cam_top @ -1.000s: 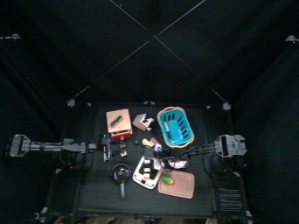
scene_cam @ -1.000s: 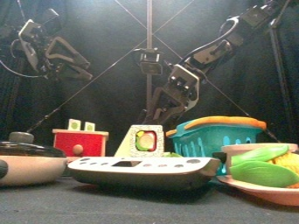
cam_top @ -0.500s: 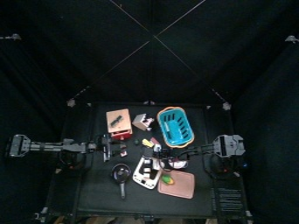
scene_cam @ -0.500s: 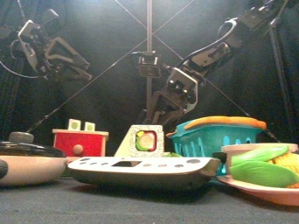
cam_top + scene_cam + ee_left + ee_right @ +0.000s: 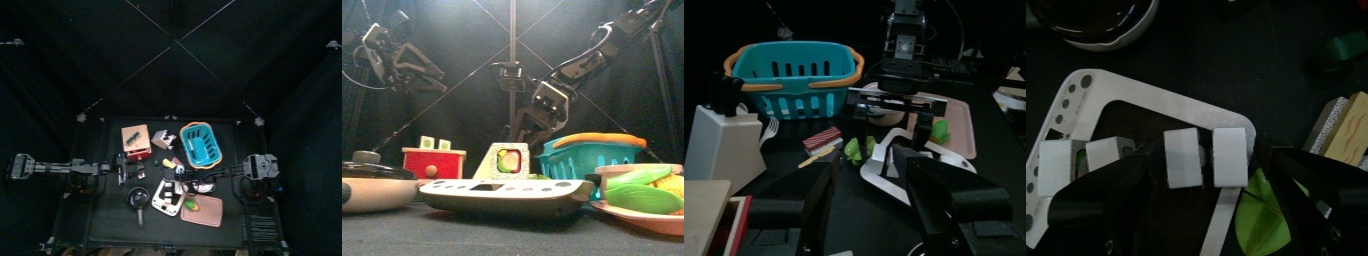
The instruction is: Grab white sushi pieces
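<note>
Two white sushi pieces lie side by side on a white toy stove with grey buttons; more white pieces lie at its edge. My right gripper is open, with its jaws spread on either side of the pair, just above them. In the top view it is over the stove. In the front view it hangs behind a white sushi piece. My left gripper is open and empty, held well above the table's left.
A blue basket stands at the back right. A red box and a white knife block stand at the back. A black pan is at the front left, a pink plate with green food at the front right.
My right gripper has sunk slightly toward the stove. The left arm has not moved.
</note>
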